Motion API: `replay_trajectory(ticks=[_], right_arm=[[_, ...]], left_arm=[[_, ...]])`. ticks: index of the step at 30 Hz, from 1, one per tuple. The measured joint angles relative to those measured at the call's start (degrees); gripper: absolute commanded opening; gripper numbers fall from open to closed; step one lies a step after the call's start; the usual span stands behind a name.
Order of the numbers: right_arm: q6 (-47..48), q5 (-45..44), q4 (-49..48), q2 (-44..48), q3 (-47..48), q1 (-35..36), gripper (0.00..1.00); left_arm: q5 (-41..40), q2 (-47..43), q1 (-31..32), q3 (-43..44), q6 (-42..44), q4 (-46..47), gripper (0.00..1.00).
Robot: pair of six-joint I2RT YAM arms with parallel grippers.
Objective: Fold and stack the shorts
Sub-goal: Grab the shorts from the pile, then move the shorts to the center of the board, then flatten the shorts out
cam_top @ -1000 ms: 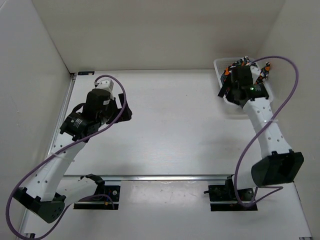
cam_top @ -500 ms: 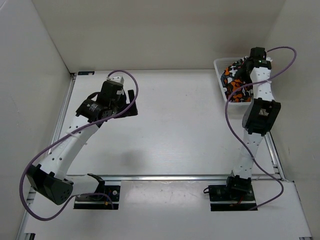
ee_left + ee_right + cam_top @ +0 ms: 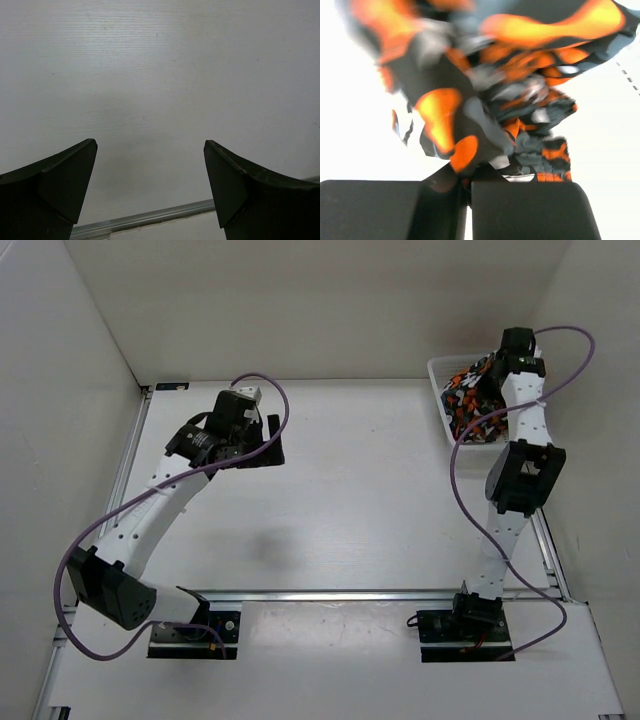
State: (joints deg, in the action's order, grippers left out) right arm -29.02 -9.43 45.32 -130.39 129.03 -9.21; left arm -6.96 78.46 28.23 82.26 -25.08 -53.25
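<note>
Top view: a white counter (image 3: 380, 500) enclosed by white walls is recorded. The shorts (image 3: 463, 400) are seen bunched in the white basket (image 3: 437, 368) at 2 o'clock.
Left wrist view: the left pincer (image 3: 150, 150) is held wide apart above the counter.
Right wrist view: the right pincer (image 3: 468, 182) is clamped on the shorts.

Free passage is offered across the middle of the table (image 3: 390, 510), between the two arms. The far right corner is taken up by the white basket (image 3: 437, 368), filled by the shorts (image 3: 468, 405) and crowded by the right gripper (image 3: 465, 187); the sides and back are closed off by walls (image 3: 60, 390).
</note>
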Motion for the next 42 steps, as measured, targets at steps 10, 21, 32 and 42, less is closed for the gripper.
replay_trajectory(ticks=[10,21,32,42], right_arm=[[4.59,13.70,-7.39,26.82,9.86,11.89,0.00],[6.56,21.07,-14.16,46.21,-9.92,32.04,0.00],[5.35,20.59,-10.88,45.53,-61.86,14.51,0.77],[1.62,16.57,-9.73,63.23,-63.45,31.65,0.81]], left_arm=[[10.05,-5.92,-4.28,-4.44,-0.11,-0.81,0.99],[3.37,-11.85,-17.27,4.31,0.09,-8.09,0.99],[11.17,-11.58,-21.22,-1.07,1.55,-7.43,0.99],[18.49,-7.50,-11.34,-21.97,-3.52,0.22,1.00]])
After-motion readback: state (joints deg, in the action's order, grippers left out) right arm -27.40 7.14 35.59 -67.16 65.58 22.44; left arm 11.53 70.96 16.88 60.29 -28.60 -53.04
